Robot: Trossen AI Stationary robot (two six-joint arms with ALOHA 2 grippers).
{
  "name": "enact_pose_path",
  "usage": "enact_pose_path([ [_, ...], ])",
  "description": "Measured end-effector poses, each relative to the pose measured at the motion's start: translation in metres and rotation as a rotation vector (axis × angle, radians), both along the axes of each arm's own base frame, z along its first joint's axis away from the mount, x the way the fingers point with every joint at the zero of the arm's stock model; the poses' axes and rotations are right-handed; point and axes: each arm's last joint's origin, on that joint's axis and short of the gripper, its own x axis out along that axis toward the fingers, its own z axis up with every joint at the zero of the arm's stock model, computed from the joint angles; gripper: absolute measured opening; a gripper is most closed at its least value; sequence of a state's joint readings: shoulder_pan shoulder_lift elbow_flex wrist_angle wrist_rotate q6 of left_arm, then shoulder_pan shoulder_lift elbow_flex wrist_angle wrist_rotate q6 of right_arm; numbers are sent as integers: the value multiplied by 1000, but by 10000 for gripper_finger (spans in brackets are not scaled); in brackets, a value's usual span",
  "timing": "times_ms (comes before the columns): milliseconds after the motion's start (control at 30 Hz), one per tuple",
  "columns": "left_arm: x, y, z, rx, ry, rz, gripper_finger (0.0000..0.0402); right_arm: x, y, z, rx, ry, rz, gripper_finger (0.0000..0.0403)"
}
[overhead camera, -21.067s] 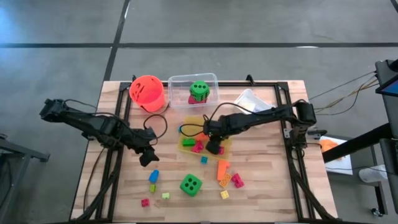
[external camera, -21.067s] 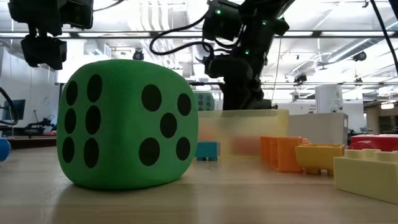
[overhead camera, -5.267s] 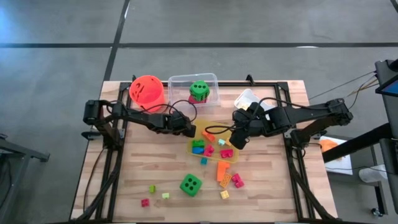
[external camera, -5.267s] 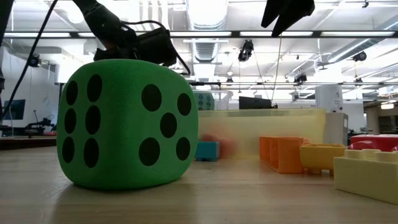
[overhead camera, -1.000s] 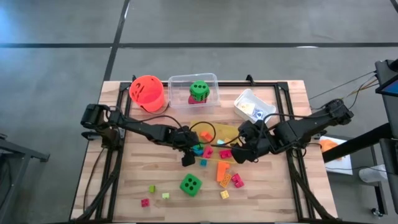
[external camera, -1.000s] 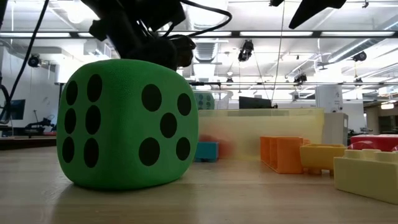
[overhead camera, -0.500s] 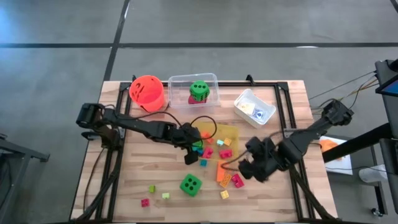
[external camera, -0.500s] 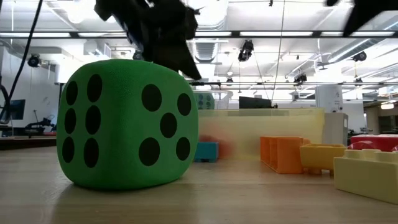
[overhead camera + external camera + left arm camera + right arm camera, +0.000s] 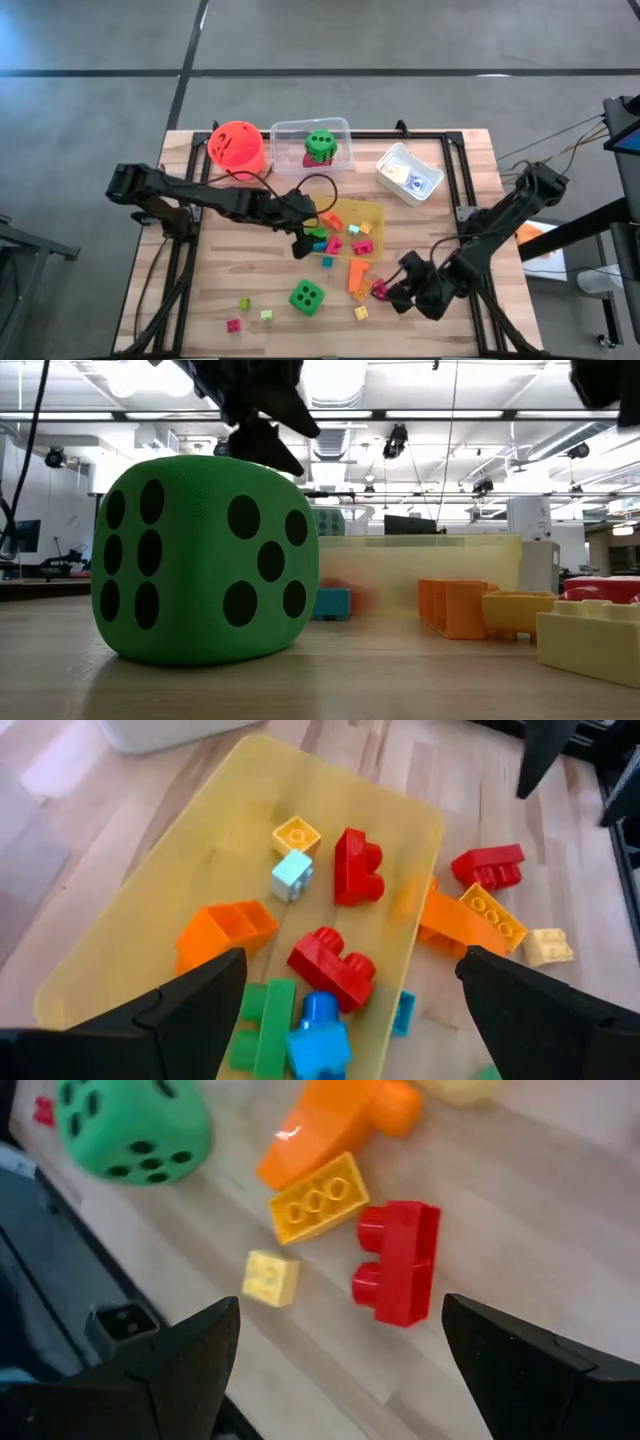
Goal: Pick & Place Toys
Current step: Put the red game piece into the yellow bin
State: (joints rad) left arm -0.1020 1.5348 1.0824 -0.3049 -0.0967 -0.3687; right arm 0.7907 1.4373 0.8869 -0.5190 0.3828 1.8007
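Red block (image 9: 398,1262) on the bare wood by the orange block (image 9: 330,1122), under my open right gripper (image 9: 335,1342); looks light, hard, slick, I'd pinch its flat sides. Left gripper (image 9: 345,1010) open over the yellow tray (image 9: 140,910)

A big green die (image 9: 205,558) with black dots fills the near left of the wooden tabletop (image 9: 330,680). My left gripper (image 9: 262,405) hangs dark above its top edge. Behind stands the pale yellow tray (image 9: 430,565), a teal block (image 9: 333,601) beside it. To the right sit an orange block (image 9: 455,605) and yellow blocks (image 9: 560,625).
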Motion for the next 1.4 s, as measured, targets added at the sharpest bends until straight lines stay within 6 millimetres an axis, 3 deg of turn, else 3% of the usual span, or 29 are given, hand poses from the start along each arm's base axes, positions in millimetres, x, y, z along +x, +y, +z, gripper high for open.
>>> enact_pose_path([
  [133,-10,-1,8,-34,14,22,361,-11,-5,-24,54,9,-63,343],
  [367,-28,-7,24,-61,12,13,361,-18,-9,-42,194,29,-39,343],
  [967,-30,-7,25,-74,12,33,361,1,-24,-44,201,3,-53,343],
  [1400,-31,-7,24,-72,25,38,361,16,-12,-56,221,18,-64,343],
])
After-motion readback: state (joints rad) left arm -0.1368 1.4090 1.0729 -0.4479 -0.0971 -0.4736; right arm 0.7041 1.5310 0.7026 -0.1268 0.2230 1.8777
